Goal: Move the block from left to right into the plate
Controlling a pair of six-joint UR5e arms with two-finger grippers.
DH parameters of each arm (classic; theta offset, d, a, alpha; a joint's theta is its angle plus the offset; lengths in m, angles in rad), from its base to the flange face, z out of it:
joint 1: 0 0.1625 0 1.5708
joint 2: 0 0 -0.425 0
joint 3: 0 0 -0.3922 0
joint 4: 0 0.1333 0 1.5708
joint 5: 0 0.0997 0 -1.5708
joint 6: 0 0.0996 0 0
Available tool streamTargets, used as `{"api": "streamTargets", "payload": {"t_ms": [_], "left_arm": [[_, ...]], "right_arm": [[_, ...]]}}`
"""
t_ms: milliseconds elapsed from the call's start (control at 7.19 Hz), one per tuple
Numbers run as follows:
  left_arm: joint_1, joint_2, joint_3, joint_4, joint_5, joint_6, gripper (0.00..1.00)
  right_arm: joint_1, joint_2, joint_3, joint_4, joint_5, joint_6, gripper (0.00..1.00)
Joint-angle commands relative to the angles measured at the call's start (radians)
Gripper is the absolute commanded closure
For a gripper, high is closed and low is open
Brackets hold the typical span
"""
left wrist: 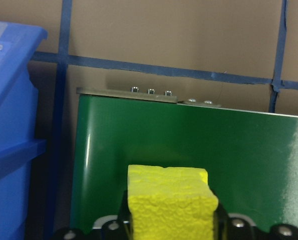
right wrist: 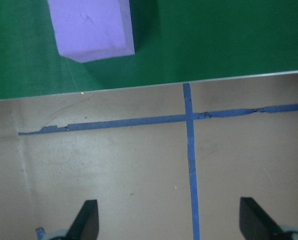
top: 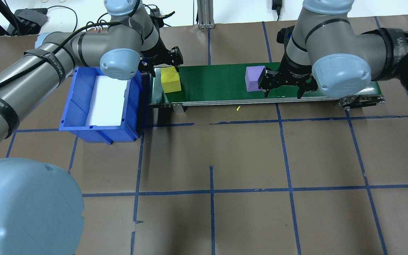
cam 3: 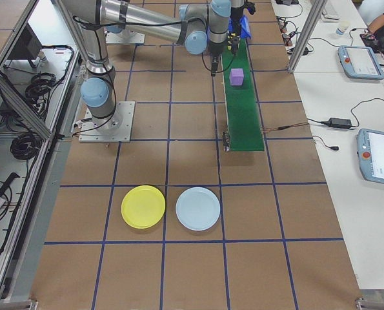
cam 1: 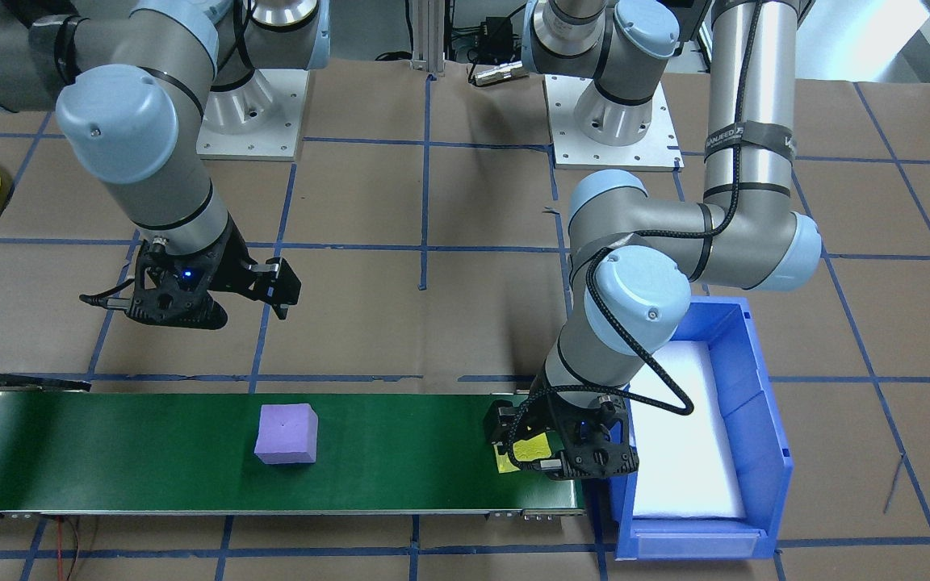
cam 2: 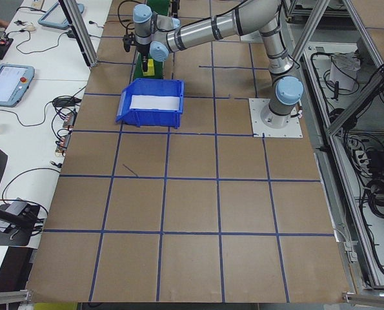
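The left arm is reaching out long and low from its base, its elbow bending back toward the wrist, which is pointing down. The left gripper [cam 1: 523, 449] is sitting low with its fingers opening to let go of the yellow block [top: 170, 80] — the wrist view is showing that block resting between the pads. The right arm is folding forward over its own side, forearm angling down. The right gripper [top: 283, 88] is hanging above the table surface with its fingers [right wrist: 88, 223] spread wide — nothing is sitting between them
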Motion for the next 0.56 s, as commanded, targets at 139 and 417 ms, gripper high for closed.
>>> {"api": "streamTargets", "payload": {"t_ms": [139,417], "left_arm": [[0.007,0.212,-0.023,-0.202,0.022,0.033,0.0],[0.021,0.343,-0.029,-0.38,0.085,0.077,0.0]], "right_arm": [[-0.016,0.126,-0.143,-0.025,-0.016,-0.012,0.0],[-0.081,0.143,-0.182,-0.024,0.005,-0.056,0.0]]}}
